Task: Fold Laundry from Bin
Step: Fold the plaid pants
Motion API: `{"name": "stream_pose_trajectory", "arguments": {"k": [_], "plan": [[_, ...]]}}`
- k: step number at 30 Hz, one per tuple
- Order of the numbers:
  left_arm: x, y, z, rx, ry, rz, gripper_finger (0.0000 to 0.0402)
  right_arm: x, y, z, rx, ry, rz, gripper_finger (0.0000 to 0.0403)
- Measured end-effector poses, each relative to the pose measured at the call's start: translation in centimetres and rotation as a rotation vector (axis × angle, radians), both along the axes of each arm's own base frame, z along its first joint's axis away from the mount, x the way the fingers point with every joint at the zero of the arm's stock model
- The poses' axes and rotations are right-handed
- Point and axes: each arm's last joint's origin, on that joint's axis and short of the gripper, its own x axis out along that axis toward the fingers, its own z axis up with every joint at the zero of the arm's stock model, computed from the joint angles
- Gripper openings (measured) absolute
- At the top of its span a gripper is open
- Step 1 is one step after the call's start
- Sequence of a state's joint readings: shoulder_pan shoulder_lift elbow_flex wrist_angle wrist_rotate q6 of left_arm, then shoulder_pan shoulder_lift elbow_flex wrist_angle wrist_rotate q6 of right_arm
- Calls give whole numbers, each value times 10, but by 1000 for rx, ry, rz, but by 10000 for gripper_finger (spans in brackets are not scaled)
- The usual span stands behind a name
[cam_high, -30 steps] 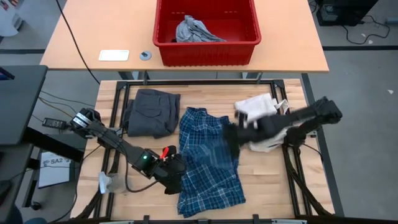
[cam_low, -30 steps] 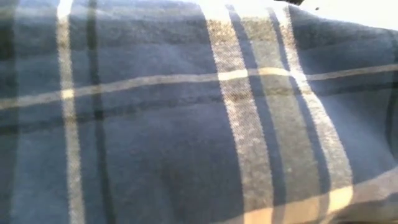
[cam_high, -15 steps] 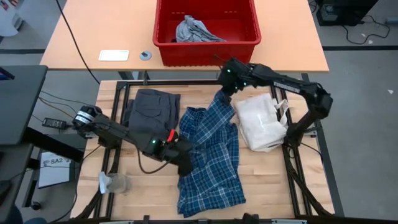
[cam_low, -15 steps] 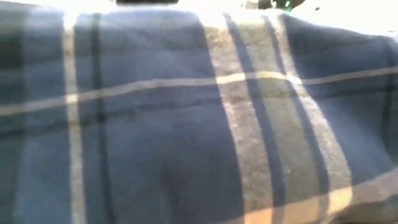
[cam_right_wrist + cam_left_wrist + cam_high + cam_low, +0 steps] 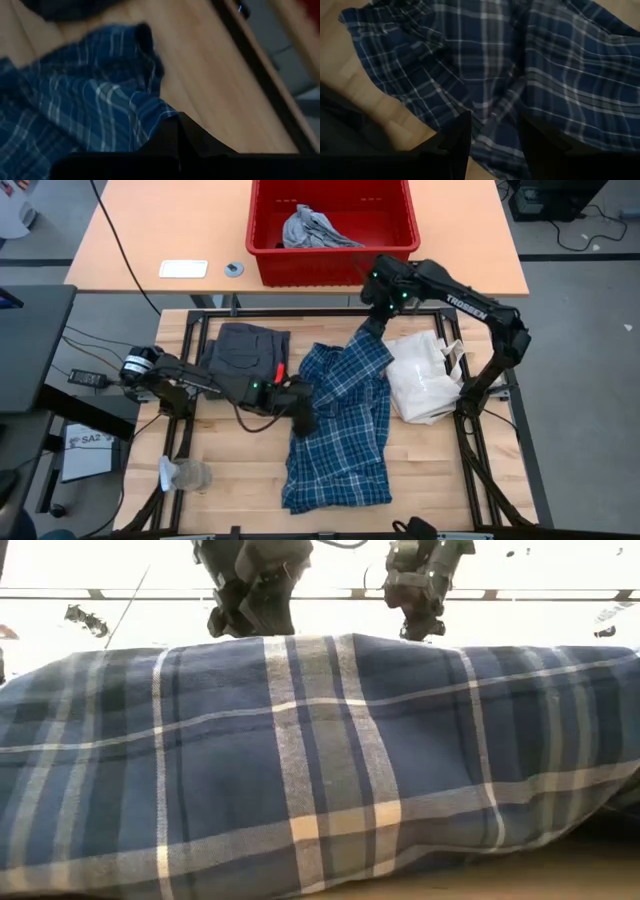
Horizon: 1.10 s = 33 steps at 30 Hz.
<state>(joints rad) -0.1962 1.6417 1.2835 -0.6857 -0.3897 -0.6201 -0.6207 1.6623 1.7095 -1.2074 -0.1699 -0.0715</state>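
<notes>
your right pincer [image 5: 372, 323] sits closed on the far corner of the plaid shirt [image 5: 340, 425], held up just in front of the bin [image 5: 332, 265]; the right wrist view shows the cloth bunched at the dark fingers with bare worktop [image 5: 430, 470] beyond. from that pincer the shirt trails away toward 7 o'clock in the high view, its long axis running from the raised corner near the bin down to the hem at the worktop's near edge.

your left pincer [image 5: 303, 417] is at the shirt's left edge, roughly mid-length, at about 8 o'clock from the right pincer. its fingers [image 5: 455, 145] stand partly apart with plaid cloth below them; they hold no fold, but whether they press on it cannot be told from these views.

judgement: the coming move turns on that diagonal. the right pincer has the high end and the left holds nothing, so no tension runs between the two; pull toward 1 o'clock and the shirt straightens, while a sideways pull would skew it.

outward from there: the folded dark grey shorts [image 5: 243, 360] lie at 9 o'clock of the shirt, touching or nearly so; the white bag [image 5: 420, 378] lies at 3 o'clock. a light grey piece [image 5: 312, 228] is in the bin, unfolded.
</notes>
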Motion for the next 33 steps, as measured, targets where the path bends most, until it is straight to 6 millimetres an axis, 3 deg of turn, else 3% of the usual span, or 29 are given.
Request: {"name": "stream_pose_trajectory", "arguments": {"k": [4,8,13,17,20,24,29,33], "plan": [[2,11,0,6,4,21,165,7,-16,3,-75,-72,-35,0],[3,19,0,1,5,44,165,18,-39,-28,-24,-1,-89,16],[2,15,0,-24,9,24,165,14,-52,-62,105,176,-126,93],[-2,8,-2,-16,53,-2,165,7,-55,-63,97,237,-174,161],[-9,8,-5,5,132,-19,165,0,-45,-48,86,219,-137,196],[-19,10,-8,50,255,-67,165,3,-15,-41,53,226,101,205],[-24,20,0,41,258,-73,165,11,12,-77,33,188,333,194],[-26,26,10,49,213,-101,165,2,22,-104,-35,156,439,187]]}}
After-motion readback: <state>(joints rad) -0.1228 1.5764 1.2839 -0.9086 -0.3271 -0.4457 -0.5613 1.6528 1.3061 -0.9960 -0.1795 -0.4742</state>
